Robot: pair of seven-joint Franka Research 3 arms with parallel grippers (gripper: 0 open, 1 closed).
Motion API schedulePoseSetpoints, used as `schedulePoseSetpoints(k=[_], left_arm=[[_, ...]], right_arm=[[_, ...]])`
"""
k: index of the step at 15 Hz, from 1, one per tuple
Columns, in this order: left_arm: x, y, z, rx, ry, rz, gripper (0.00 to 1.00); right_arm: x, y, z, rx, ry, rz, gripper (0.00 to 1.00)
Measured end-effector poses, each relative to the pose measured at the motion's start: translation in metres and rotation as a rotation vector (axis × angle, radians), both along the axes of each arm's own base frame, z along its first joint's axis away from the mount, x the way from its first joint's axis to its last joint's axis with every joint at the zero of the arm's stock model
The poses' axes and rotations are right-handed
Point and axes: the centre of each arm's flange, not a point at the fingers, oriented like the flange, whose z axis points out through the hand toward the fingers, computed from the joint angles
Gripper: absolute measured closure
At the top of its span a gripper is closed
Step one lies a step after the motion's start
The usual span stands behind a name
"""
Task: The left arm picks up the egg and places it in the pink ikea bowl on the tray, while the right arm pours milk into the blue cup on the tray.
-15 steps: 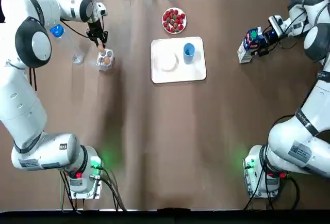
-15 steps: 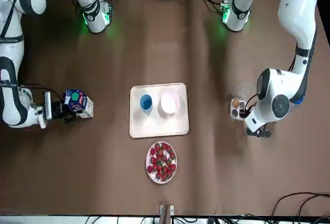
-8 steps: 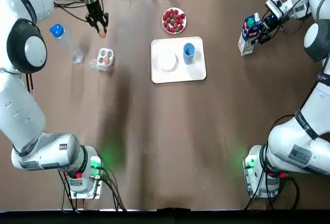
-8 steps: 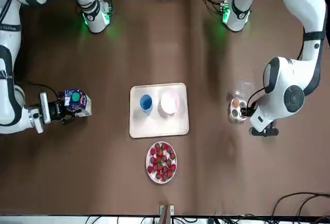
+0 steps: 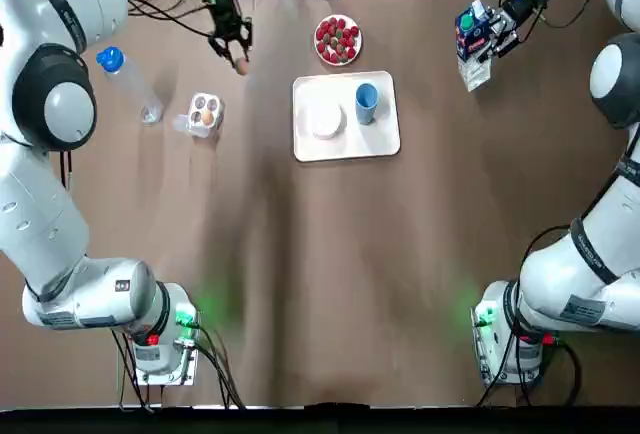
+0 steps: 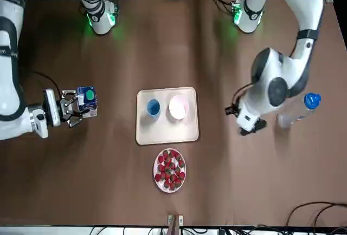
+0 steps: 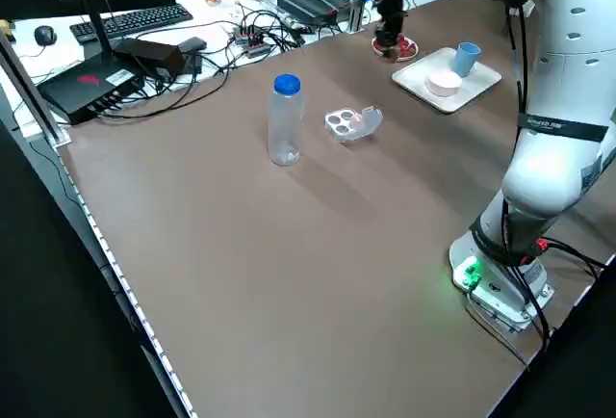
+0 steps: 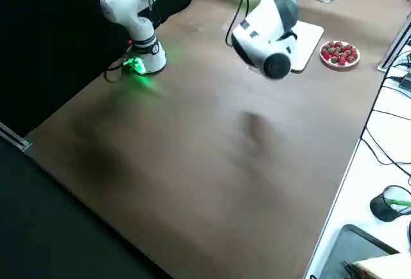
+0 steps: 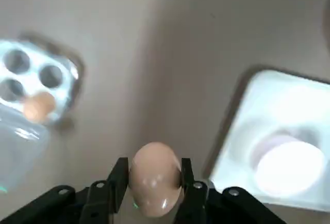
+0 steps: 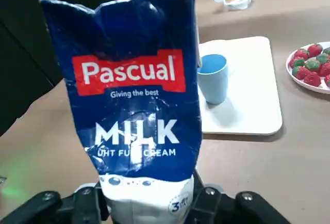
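Holding the egg (image 9: 154, 178) aloft in the left gripper (image 5: 236, 54), and the milk carton (image 10: 136, 95) in the right gripper (image 6: 76, 109).

Hidden in the front view behind the left arm's wrist: the egg box (image 5: 204, 114), shown by the left wrist view with one egg in it. Covered in the right side view by the right arm's wrist: most of the tray (image 5: 380, 144). Cut off in the right wrist view: the carton's base, with fingers clamped on both its sides. Clamped likewise on the egg, above bare table (image 5: 320, 254) between egg box and tray, short of the pink bowl (image 6: 178, 106). Cap upward on the carton, over the table's far right part, well apart from the blue cup (image 5: 366, 99). Beyond the tray's far edge, a plate of strawberries (image 5: 338, 39); left of the egg box, a capped water bottle (image 5: 130, 82).
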Motion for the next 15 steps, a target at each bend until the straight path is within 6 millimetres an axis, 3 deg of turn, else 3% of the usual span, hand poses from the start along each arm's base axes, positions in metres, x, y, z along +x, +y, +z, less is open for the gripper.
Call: schedulePoseSetpoints(k=[5,8,9,11,12,13,15], left_arm=[[-0.053,-0.121,-0.019,-0.059,0.092,0.044,0.54],[-0.071,-0.17,-0.033,-0.073,0.095,0.062,0.54],[-0.08,-0.192,-0.048,-0.082,0.095,0.075,0.54],[-0.088,-0.208,-0.064,-0.088,0.1,0.076,0.54],[-0.088,-0.208,-0.064,-0.088,0.1,0.076,0.54],[-0.089,-0.214,-0.08,-0.101,0.098,0.082,0.54],[-0.084,-0.214,-0.09,-0.115,0.088,0.096,0.54]], right_arm=[[-0.006,0.068,0.036,-0.162,0.04,-0.057,0.46],[-0.009,0.109,0.054,-0.261,0.038,-0.075,0.48],[-0.012,0.137,0.064,-0.316,0.033,-0.087,0.5],[-0.015,0.163,0.068,-0.362,0.034,-0.101,0.51],[-0.015,0.163,0.068,-0.362,0.034,-0.101,0.51],[-0.018,0.193,0.068,-0.407,0.009,-0.094,0.5],[-0.021,0.213,0.068,-0.442,-0.006,-0.094,0.51]])
